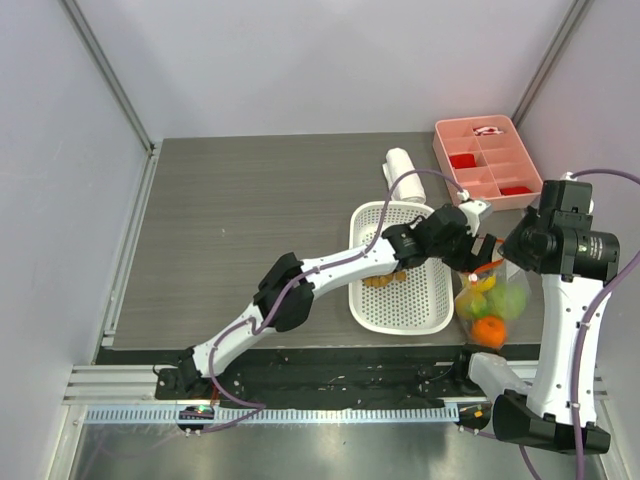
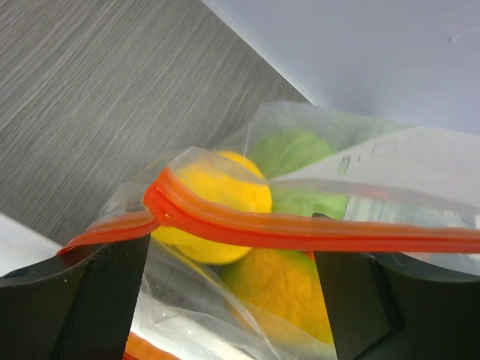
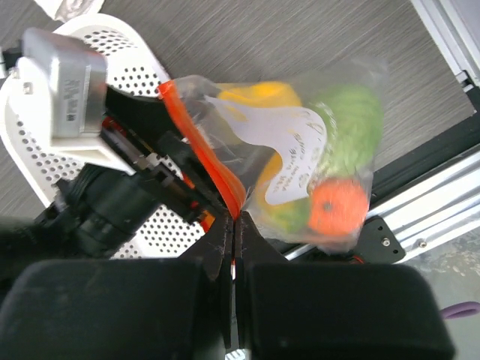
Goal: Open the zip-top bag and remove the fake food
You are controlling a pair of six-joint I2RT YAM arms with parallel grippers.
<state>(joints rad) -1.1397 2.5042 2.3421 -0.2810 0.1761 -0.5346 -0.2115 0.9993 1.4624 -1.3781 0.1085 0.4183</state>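
Plastic, clear and crinkly, makes up the zip-top bag (image 1: 490,300). It sits just right of the white perforated basket (image 1: 356,270), by its near corner, on a dark grey wood-grain table (image 1: 250,220) walled in plain white. Through the film I see a yellow lemon (image 2: 217,195), a green fruit (image 1: 510,298) and an orange (image 1: 488,331). My right gripper (image 3: 234,225) is pinched tight on the bag's orange-red zip strip (image 2: 300,229). My left gripper (image 2: 225,259) reaches across the basket with its fingers spread wide, the strip running over the gap between them. Small orange-brown pieces (image 1: 385,280) lie inside the basket. Beyond it stand a white roll (image 1: 400,165) and a pink compartment tray (image 1: 447,150) holding red bits.
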